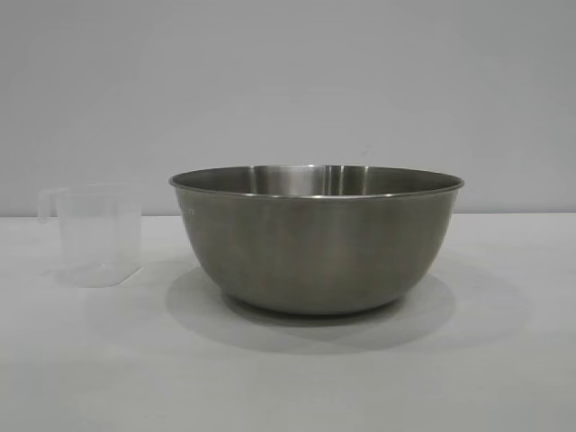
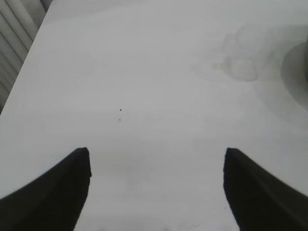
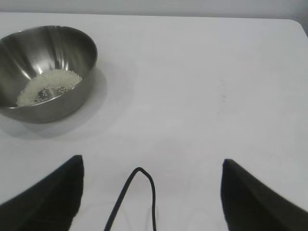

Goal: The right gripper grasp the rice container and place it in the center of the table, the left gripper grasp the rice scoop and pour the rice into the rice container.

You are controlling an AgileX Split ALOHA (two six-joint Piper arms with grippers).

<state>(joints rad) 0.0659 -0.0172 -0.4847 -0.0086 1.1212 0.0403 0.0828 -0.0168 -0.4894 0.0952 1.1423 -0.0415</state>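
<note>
The rice container (image 1: 315, 238), a wide steel bowl, stands on the white table (image 1: 288, 387) near the middle. In the right wrist view it (image 3: 72, 43) holds a pale patch of rice (image 3: 48, 86) on its bottom. The rice scoop (image 1: 94, 236), a translucent cup with its loop handle to the left, stands upright left of the bowl, apart from it; no rice shows in it. It shows faintly in the left wrist view (image 2: 240, 60). My left gripper (image 2: 156, 156) is open and empty over bare table, away from the scoop. My right gripper (image 3: 151, 163) is open and empty, away from the bowl.
A thin black cable loop (image 3: 139, 192) hangs between the right gripper's fingers. The table's edge (image 2: 24, 62) runs along one side of the left wrist view. Neither arm shows in the exterior view.
</note>
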